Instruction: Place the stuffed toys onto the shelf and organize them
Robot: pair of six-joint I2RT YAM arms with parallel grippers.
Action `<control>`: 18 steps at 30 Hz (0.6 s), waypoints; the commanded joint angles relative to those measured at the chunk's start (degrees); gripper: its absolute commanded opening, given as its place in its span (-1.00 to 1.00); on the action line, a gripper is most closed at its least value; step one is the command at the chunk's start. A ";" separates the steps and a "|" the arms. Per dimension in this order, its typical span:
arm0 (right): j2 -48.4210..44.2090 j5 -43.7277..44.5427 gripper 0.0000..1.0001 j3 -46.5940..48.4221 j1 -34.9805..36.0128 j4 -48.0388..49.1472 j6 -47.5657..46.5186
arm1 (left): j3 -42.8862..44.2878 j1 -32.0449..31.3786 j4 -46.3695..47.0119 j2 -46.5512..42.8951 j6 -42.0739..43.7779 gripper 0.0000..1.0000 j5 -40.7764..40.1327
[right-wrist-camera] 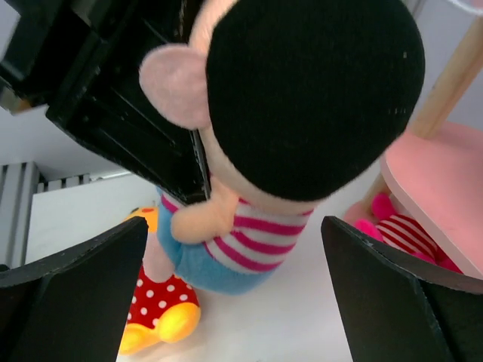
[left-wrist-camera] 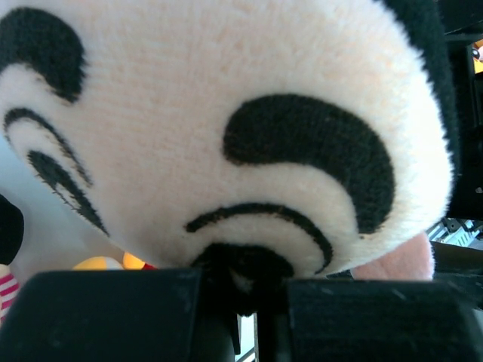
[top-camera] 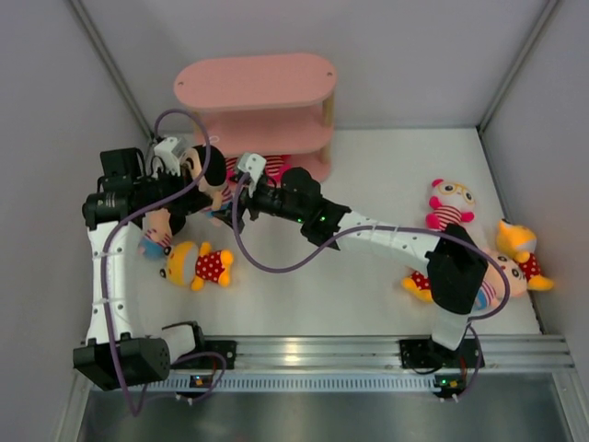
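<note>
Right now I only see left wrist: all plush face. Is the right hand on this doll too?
Observer: No, the right hand is open, straddling the striped-shirt doll, with gaps on both sides.
Operator: Shelf where?
Observer: The pink shelf stands just beyond the doll.
Operator: Anything in it?
Observer: One red-striped toy lies low down, under a board.

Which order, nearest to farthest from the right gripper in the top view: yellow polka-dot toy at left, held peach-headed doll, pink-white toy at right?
1. peach-headed doll, between the right gripper's open fingers, beside the shelf.
2. yellow polka-dot toy, lower left, toward the arm bases.
3. pink-white toy, far right side.
</note>
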 commanded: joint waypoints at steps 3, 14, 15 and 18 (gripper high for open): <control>2.22 -5.85 0.83 5.91 -1.94 -0.21 4.02 | 0.34 -0.44 -0.07 -1.19 1.03 -1.00 3.71; -0.05 -25.10 0.96 8.37 -12.93 2.68 21.43 | -2.11 -2.11 -1.74 -1.19 5.42 -1.00 -2.17; -0.32 -25.97 0.99 8.81 -13.28 2.07 20.73 | -2.12 -2.46 -1.74 -1.19 5.60 -1.00 -2.17; 0.73 -30.10 0.99 11.01 -13.11 1.36 19.67 | -1.77 -3.78 -2.09 -1.11 5.69 -1.00 -1.82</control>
